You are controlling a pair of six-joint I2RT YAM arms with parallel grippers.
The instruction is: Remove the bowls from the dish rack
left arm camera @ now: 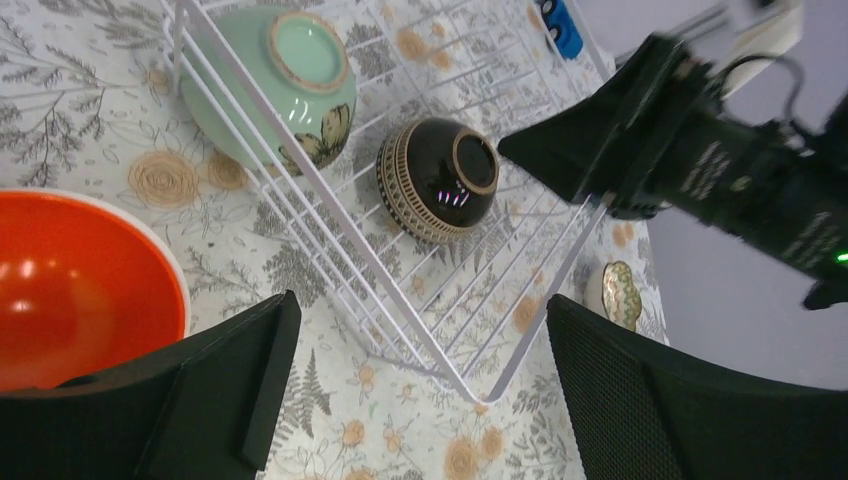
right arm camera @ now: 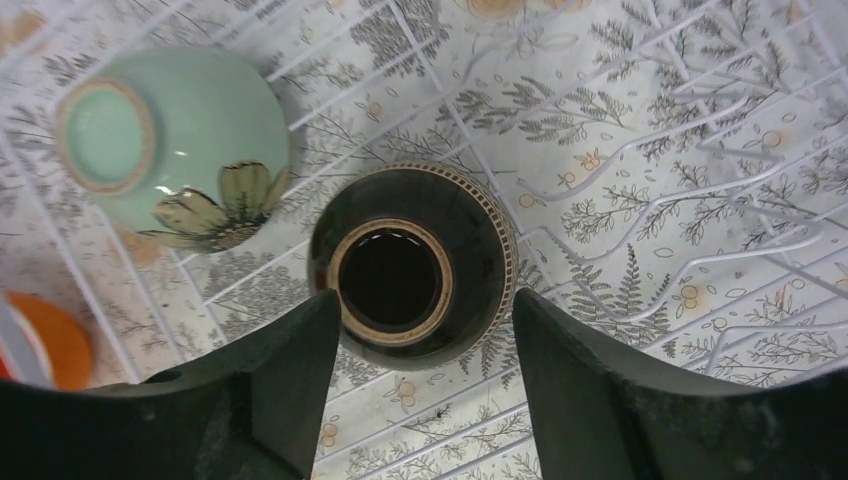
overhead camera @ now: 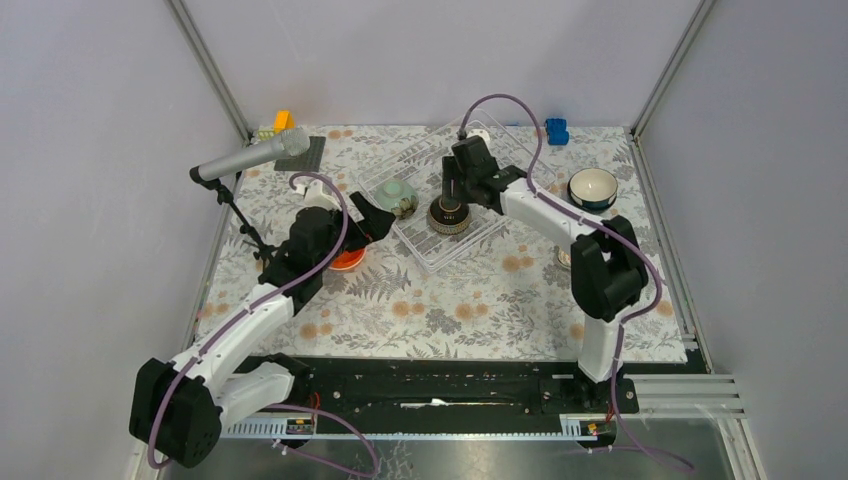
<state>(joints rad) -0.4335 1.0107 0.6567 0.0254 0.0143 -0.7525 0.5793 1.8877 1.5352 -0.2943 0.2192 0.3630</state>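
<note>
Under the right claw [right arm camera: 422, 310], fingers [right arm camera: 270, 400] parted, the dark brown bowl [right arm camera: 400, 270] lies upside-down in the dish rack [overhead camera: 410, 160].

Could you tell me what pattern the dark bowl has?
Tan ribbed stripes around the glossy dark-brown round bowl; clearest in the left wrist view.

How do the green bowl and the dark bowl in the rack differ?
The pale green bowl carries a painted flower; the dark bowl has a ribbed tan band. The right gripper, open, is above the dark bowl; nothing surrounds the pale green bowl. Both sit upside down in the dish rack.
</note>
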